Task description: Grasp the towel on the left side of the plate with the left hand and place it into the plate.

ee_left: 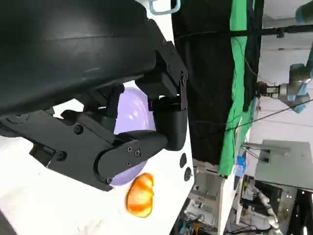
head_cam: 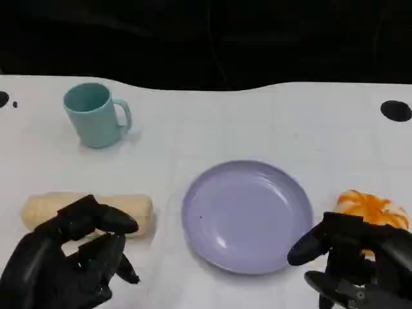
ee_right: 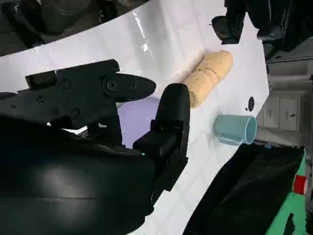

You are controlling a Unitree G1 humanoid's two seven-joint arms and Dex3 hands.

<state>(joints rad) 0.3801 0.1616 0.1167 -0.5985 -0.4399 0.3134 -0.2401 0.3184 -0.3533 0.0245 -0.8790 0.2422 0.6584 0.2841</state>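
White table (head_cam: 257, 122): the rolled beige cloth towel (head_cam: 132, 209) lies at nine o'clock of the round lilac plate (head_cam: 247, 215). My left hand (head_cam: 67, 261), fingers apart and empty, should straddle the roll's middle before closing.

A white table (head_cam: 257, 116) carries a lavender plate (head_cam: 246, 215) near its front edge. A rolled beige towel (head_cam: 87, 209) lies just left of the plate, an orange object (head_cam: 373, 209) just right of it. A teal mug (head_cam: 96, 114) stands well behind and left of the plate.
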